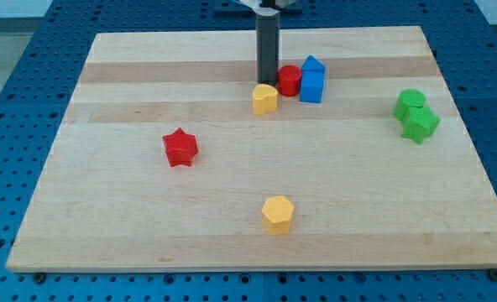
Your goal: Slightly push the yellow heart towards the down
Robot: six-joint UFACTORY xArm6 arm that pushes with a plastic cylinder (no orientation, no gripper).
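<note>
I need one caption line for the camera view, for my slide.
My tip stands just above the yellow heart block on the wooden board, beside the red cylinder block.

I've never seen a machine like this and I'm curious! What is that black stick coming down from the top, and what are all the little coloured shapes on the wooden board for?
That black stick is the end of a robot arm. It has no hand, so it holds nothing; it only slides its lower end, my tip, along the wooden board to nudge blocks. There is just one picture, taken from a camera looking down at the board at a slant.

Right now my tip sits just above the yellow heart, near the view's top, ready to push it down. Beside it are a red cylinder and two blue blocks huddled together. Two green blocks sit at the view's right, a red star at the left, and a yellow hexagon near the bottom.
</note>
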